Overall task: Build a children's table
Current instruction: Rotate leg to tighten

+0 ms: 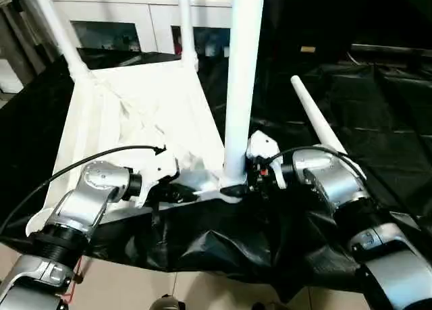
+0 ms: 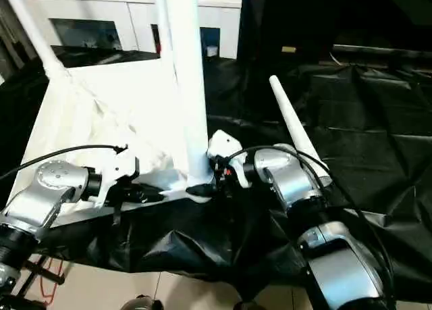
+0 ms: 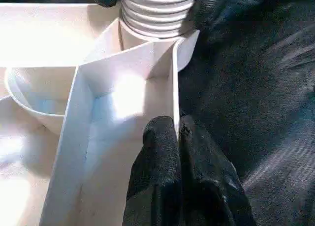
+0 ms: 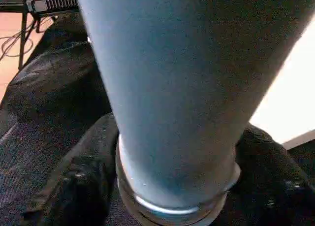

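Note:
The children's table top [image 1: 135, 114] lies upside down, ribs up, on the black cloth. Two white legs [image 1: 57, 26] [image 1: 185, 26] stand in its far corner sockets. A third leg [image 1: 243, 87] stands upright in the near right socket, its threaded base [image 3: 157, 14] showing in the left wrist view. My right gripper [image 4: 177, 186] is shut on the base of this leg, one black finger [image 4: 78, 181] on each side. At the near rim, my left gripper [image 3: 178, 132] is shut on a thin upright wall of the table top [image 3: 174, 88]. A loose leg [image 1: 317, 121] lies on the cloth to the right.
The black-draped work table [image 1: 385, 114] stretches right and back; its cloth hangs over the near edge above the tiled floor [image 1: 135, 290]. A white glass-door cabinet [image 1: 121, 19] stands behind the table top. Black cables [image 1: 81, 163] arc over both wrists.

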Motion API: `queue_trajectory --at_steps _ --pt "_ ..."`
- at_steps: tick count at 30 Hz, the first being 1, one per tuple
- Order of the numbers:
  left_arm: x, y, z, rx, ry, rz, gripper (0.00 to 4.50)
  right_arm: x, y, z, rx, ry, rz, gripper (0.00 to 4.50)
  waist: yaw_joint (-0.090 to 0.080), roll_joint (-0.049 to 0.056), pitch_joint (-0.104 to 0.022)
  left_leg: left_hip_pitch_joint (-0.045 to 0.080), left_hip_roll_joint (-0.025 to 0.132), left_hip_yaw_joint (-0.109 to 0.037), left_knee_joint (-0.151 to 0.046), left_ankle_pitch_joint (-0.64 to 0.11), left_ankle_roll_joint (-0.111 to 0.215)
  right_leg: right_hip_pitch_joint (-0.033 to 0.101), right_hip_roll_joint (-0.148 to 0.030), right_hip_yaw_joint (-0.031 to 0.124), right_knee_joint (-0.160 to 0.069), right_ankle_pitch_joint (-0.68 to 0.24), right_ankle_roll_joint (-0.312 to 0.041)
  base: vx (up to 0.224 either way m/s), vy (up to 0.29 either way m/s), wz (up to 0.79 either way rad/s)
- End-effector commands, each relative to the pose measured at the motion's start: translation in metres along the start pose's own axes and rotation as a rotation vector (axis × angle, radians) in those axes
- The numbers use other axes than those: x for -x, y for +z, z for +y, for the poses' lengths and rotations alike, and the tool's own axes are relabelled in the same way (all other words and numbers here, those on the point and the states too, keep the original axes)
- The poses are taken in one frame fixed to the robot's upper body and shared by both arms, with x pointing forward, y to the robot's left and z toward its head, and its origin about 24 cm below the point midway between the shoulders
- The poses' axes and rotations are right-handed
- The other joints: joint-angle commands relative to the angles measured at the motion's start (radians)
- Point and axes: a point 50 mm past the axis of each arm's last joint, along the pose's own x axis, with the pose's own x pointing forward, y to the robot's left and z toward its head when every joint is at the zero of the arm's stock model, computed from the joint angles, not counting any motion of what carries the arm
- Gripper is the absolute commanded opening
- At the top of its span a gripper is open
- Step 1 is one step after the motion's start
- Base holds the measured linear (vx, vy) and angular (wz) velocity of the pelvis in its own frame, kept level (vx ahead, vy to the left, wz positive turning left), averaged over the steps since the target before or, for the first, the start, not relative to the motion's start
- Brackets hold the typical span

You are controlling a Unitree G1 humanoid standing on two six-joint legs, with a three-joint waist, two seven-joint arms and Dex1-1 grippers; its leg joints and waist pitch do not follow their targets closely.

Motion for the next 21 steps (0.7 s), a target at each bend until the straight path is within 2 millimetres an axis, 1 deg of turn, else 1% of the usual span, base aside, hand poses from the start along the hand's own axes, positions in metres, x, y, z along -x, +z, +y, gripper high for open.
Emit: queue_trajectory --at_steps 1,3,5,7,8,9,10,11,12,13,14,15,16,17,18,19,20,21 --pt "-0.009 0.013 -0.004 -0.053 -0.062 -0.052 0.0 -0.007 0.004 0.005 0.022 0.04 0.003 2.86 0.0 -0.002 -0.088 0.015 0.019 0.003 -0.065 -0.175 0.051 0.069 -0.048 0.05 -0.066 -0.226 -0.197 0.0 0.0 0.0" --pt "-0.01 0.013 -0.004 -0.048 -0.058 -0.054 0.0 -0.009 0.001 0.006 0.012 0.041 0.006 2.83 0.0 -0.002 -0.09 0.012 0.018 0.002 -0.063 -0.161 0.054 0.072 -0.048 0.049 -0.063 -0.207 -0.2 0.0 0.0 0.0" --pt "-0.012 0.012 -0.003 -0.031 -0.026 -0.053 0.0 -0.012 -0.004 0.008 -0.021 0.021 0.003 2.78 0.0 -0.002 -0.09 0.011 0.018 0.003 -0.062 -0.149 0.058 0.073 -0.047 0.049 -0.061 -0.187 -0.204 0.0 0.0 0.0" --pt "-0.016 0.012 0.003 0.003 0.052 -0.047 0.0 -0.019 -0.01 0.006 -0.075 -0.062 -0.008 2.76 0.0 -0.003 -0.09 0.011 0.017 0.003 -0.062 -0.144 0.059 0.073 -0.046 0.049 -0.061 -0.183 -0.203 0.0 0.0 0.0" --pt "-0.017 0.012 0.006 0.018 0.084 -0.047 0.0 -0.022 -0.013 0.005 -0.098 -0.103 -0.011 2.75 -0.001 -0.005 -0.09 0.01 0.016 0.002 -0.062 -0.145 0.053 0.073 -0.047 0.048 -0.062 -0.195 -0.2 0.0 0.0 0.0" --pt "-0.02 0.014 0.01 0.05 0.138 -0.06 0.0 -0.027 -0.016 0.001 -0.138 -0.192 -0.017 2.75 -0.006 -0.005 -0.085 0.013 0.015 0.003 -0.065 -0.167 0.037 0.069 -0.05 0.049 -0.07 -0.244 -0.191 0.0 0.0 0.0" --pt "-0.026 0.018 0.015 0.084 0.203 -0.076 0.0 -0.036 -0.02 -0.004 -0.206 -0.32 -0.029 2.74 -0.01 -0.003 -0.081 0.016 0.014 0.001 -0.069 -0.207 0.019 0.067 -0.051 0.046 -0.08 -0.323 -0.172 0.0 0.0 0.0" --pt "-0.03 0.022 0.018 0.11 0.257 -0.086 0.0 -0.043 -0.023 -0.007 -0.266 -0.419 -0.034 2.74 -0.016 -0.002 -0.078 0.019 0.014 0.001 -0.071 -0.23 0.005 0.065 -0.053 0.046 -0.084 -0.364 -0.165 0.0 0.0 0.0" --pt "-0.032 0.023 0.02 0.12 0.28 -0.087 0.0 -0.045 -0.024 -0.008 -0.287 -0.447 -0.036 2.74 -0.027 -0.005 -0.07 0.02 0.01 -0.007 -0.077 -0.296 -0.017 0.071 -0.052 0.036 -0.094 -0.477 -0.13 0.0 0.0 0.0" --pt "-0.036 0.026 0.021 0.132 0.315 -0.092 0.0 -0.05 -0.025 -0.009 -0.328 -0.492 -0.041 2.74 -0.033 -0.004 -0.069 0.028 0.009 -0.01 -0.079 -0.339 -0.024 0.07 -0.056 0.031 -0.107 -0.559 -0.091 0.0 0.0 0.0" --pt "-0.038 0.027 0.022 0.137 0.328 -0.095 0.0 -0.053 -0.025 -0.009 -0.345 -0.511 -0.043 2.74 -0.033 -0.004 -0.069 0.028 0.009 -0.01 -0.079 -0.339 -0.024 0.07 -0.056 0.031 -0.107 -0.559 -0.091 0.0 0.0 0.0" --pt "-0.045 0.032 0.023 0.149 0.376 -0.11 0.0 -0.061 -0.025 -0.009 -0.394 -0.569 -0.042 2.74 -0.041 -0.009 -0.072 0.034 0.006 -0.013 -0.077 -0.351 -0.019 0.068 -0.057 0.028 -0.119 -0.585 -0.072 0.0 0.0 0.0" --pt "-0.049 0.034 0.023 0.153 0.391 -0.118 0.0 -0.065 -0.025 -0.008 -0.409 -0.589 -0.038 2.74 -0.045 -0.009 -0.07 0.036 0.004 -0.013 -0.077 -0.359 -0.013 0.065 -0.054 0.027 -0.123 -0.594 -0.066 0.0 0.0 0.0" --pt "-0.053 0.037 0.022 0.153 0.398 -0.124 0.0 -0.07 -0.022 -0.007 -0.404 -0.594 -0.038 2.74 -0.045 -0.007 -0.07 0.039 0.004 -0.013 -0.076 -0.362 -0.011 0.062 -0.055 0.026 -0.125 -0.602 -0.063 0.0 0.0 0.0" --pt "-0.062 0.04 0.018 0.134 0.383 -0.133 0.0 -0.078 -0.016 -0.005 -0.346 -0.587 -0.034 2.74 -0.046 -0.015 -0.068 0.042 0.003 -0.013 -0.076 -0.378 -0.004 0.059 -0.055 0.022 -0.131 -0.633 -0.05 0.0 0.0 0.0" --pt "-0.062 0.04 0.018 0.134 0.383 -0.133 0.0 -0.078 -0.016 -0.005 -0.346 -0.587 -0.034 2.74 -0.046 -0.012 -0.068 0.042 0.002 -0.013 -0.075 -0.38 -0.003 0.059 -0.055 0.021 -0.132 -0.638 -0.046 0.0 0.0 0.0" --pt "-0.066 0.041 0.015 0.123 0.372 -0.134 0.0 -0.082 -0.013 -0.005 -0.31 -0.588 -0.03 3.08 -0.045 -0.012 -0.069 0.042 0.003 -0.013 -0.075 -0.38 -0.002 0.06 -0.056 0.022 -0.132 -0.636 -0.043 0.0 0.0 0.0" --pt "-0.071 0.042 0.01 0.117 0.336 -0.138 0.0 -0.082 -0.009 -0.007 -0.354 -0.591 -0.073 3.29 -0.046 -0.011 -0.071 0.043 0.004 -0.014 -0.078 -0.379 0.003 0.061 -0.056 0.022 -0.132 -0.621 -0.045 0.0 0.0 0.0"
